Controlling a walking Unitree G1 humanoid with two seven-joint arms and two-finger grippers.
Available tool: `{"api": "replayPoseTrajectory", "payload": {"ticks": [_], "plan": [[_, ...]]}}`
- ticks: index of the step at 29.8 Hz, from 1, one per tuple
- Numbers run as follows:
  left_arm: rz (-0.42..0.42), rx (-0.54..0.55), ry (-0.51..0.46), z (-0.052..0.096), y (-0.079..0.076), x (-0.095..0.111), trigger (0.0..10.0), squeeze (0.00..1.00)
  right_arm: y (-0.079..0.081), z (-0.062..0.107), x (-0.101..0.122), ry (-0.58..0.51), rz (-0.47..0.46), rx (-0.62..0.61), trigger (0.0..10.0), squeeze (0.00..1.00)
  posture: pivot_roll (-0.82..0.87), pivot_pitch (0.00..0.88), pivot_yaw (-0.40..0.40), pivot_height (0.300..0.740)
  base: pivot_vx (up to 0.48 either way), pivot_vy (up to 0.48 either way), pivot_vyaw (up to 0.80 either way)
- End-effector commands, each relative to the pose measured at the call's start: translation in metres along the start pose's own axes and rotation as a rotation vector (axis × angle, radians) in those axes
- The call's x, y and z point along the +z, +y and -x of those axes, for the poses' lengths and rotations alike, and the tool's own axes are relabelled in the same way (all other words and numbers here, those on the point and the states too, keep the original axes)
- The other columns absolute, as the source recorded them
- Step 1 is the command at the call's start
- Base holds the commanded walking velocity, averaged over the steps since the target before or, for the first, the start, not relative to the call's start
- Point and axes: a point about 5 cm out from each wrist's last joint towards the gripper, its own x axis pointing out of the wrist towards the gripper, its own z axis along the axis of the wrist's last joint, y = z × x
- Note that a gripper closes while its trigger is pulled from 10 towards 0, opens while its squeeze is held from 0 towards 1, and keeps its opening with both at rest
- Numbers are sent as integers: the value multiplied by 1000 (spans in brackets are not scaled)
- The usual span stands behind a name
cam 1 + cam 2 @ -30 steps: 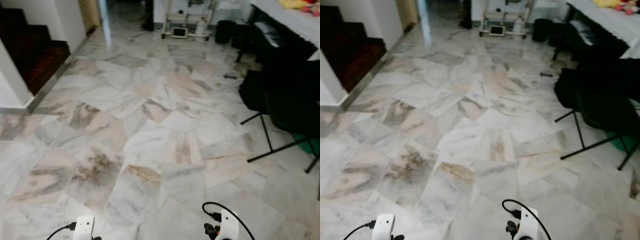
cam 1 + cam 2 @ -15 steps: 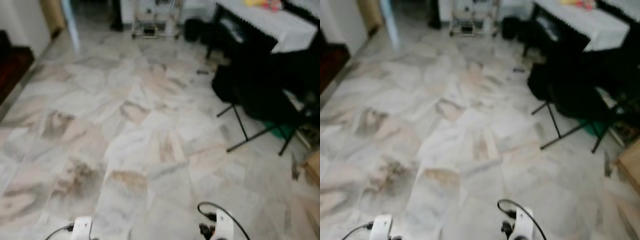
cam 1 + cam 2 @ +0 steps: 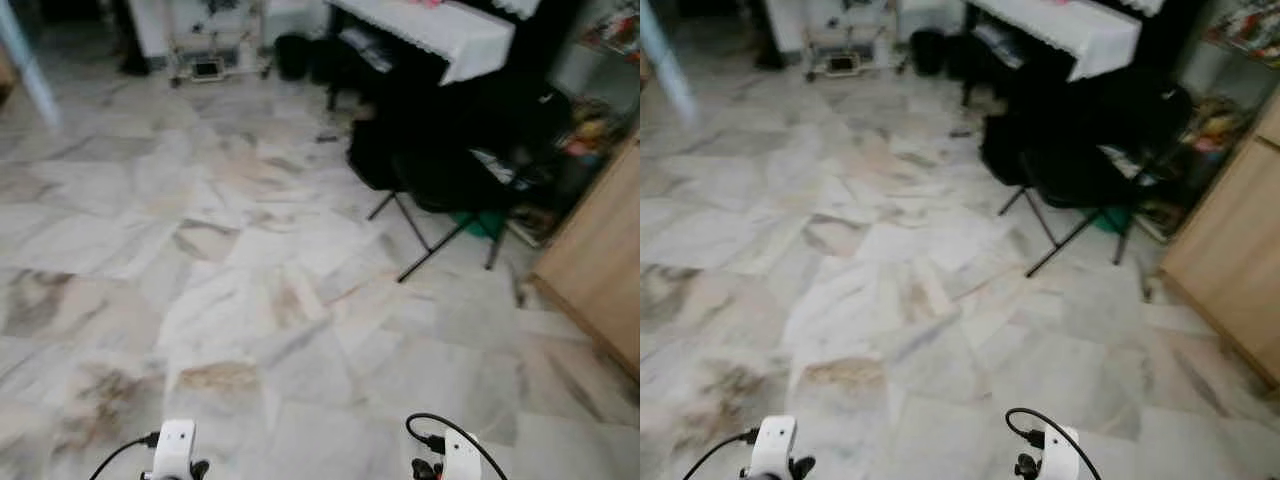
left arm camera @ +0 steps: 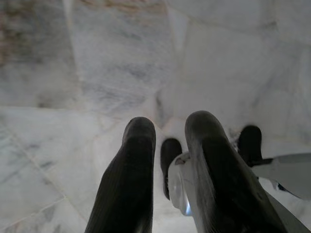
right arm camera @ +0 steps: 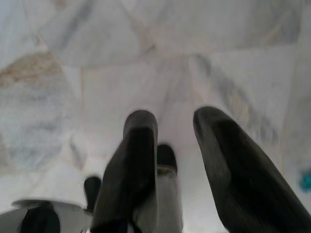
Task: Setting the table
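Note:
A dark piece of furniture under a white lace cloth [image 3: 440,30] stands at the back right, across a marble floor [image 3: 230,260]. Both arms hang low at the bottom edge, where the white left wrist [image 3: 173,450] and right wrist [image 3: 457,457] show. In the left wrist view my left gripper [image 4: 170,128] points down at the tiles, its fingers slightly parted and holding nothing. My right gripper [image 5: 175,121] is also open over the floor, nothing between its fingers.
A black folding chair draped with dark bags [image 3: 440,170] stands in front of the covered furniture. A light wooden cabinet [image 3: 600,250] lines the right side. A white wheeled rack [image 3: 210,40] and a black bin [image 3: 292,55] stand at the far wall.
The whole view has swung to the right: the dark staircase has left the picture and the wooden cabinet has come in. Both arms hang as before.

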Motion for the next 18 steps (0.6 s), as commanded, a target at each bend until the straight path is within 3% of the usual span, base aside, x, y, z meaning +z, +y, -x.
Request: {"api": "replayPoseTrajectory", "payload": {"ticks": [1,18], "plan": [[0,-1,23,1,0,-5,10000,0,0,1,-3,10,0,-1,10000,0,121,0,-23,740,0,0,-663],[-2,-8,25,1,-3,-6,10000,0,0,1,-4,12,13,2,10000,0,115,0,-27,740,0,0,-661]]}}
